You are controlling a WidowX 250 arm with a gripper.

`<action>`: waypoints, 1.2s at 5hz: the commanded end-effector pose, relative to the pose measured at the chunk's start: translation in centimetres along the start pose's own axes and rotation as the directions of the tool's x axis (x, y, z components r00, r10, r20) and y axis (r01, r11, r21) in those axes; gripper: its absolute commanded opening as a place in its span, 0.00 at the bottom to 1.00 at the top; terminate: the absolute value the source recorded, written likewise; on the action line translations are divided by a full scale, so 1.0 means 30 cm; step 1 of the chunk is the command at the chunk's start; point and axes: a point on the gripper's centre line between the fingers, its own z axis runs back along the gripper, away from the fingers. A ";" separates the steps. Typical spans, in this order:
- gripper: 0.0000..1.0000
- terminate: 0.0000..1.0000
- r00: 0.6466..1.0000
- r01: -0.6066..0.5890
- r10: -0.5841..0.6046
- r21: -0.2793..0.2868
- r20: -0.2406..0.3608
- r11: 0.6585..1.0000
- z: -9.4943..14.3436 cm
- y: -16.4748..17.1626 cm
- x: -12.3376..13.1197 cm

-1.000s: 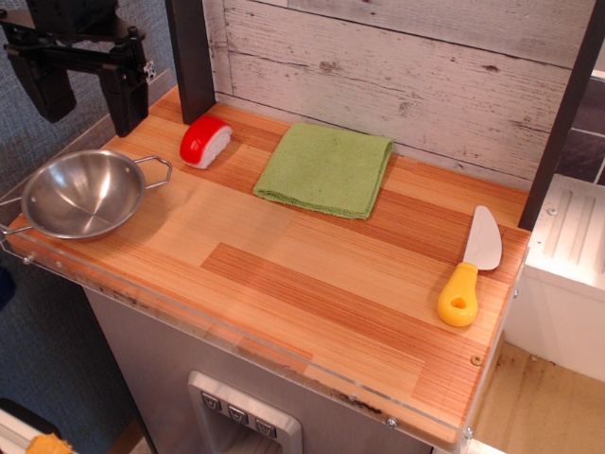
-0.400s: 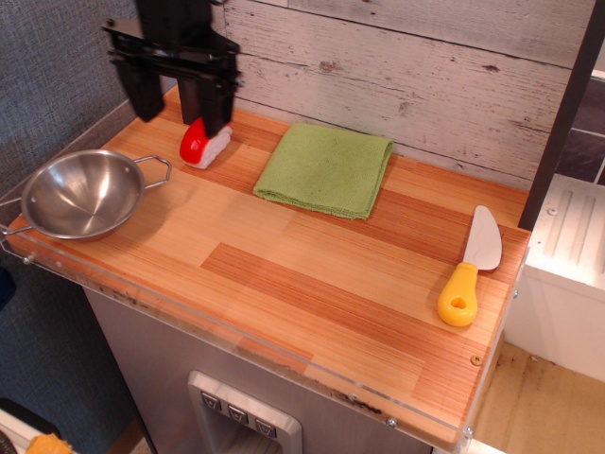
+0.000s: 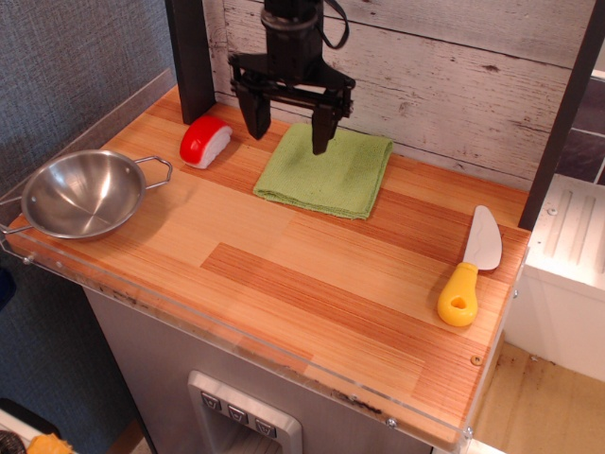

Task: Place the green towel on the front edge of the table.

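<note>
Whitewashed planks form the wall behind the worktop, a striped light-and-reddish wooden top with a clear rim along its front edge, set on a grey base. Well off to the pincer's left and nearer the front, a steel bowl with two wire handles sits at the worktop's left edge, and nothing lies inside it. Above the back of the worktop, the black pincer hangs from its arm with its two fingers pointing down and spread wide apart, holding nothing. Directly beneath it and reaching out to its right lies the green towel, folded flat, roughly square, close to the wall. One finger hangs over the towel's back part, the other just past the towel's left edge over bare wood; whether either tip touches anything cannot be told from this view. Just to the left of the pincer rests a red-and-white object, apart from the towel. Far to the pincer's right and toward the front lies a toy knife with a yellow handle and a pale blade, near the worktop's right edge beside a white side unit.
</note>
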 end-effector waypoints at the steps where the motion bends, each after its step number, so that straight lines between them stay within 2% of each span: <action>1: 1.00 0.00 0.998 -0.035 0.039 -0.073 0.057 0.997 -0.035 -0.055 0.095; 2: 1.00 0.00 0.999 -0.026 0.028 -0.094 0.025 0.995 -0.088 -0.061 0.080; 4: 1.00 0.00 0.997 0.035 -0.039 -0.050 -0.074 0.998 -0.176 -0.078 -0.009; 5: 1.00 0.00 0.994 0.044 -0.050 -0.057 -0.101 0.997 -0.173 -0.070 -0.075; 6: 1.00 0.00 0.991 0.071 -0.081 -0.093 -0.102 0.993 -0.120 -0.067 -0.164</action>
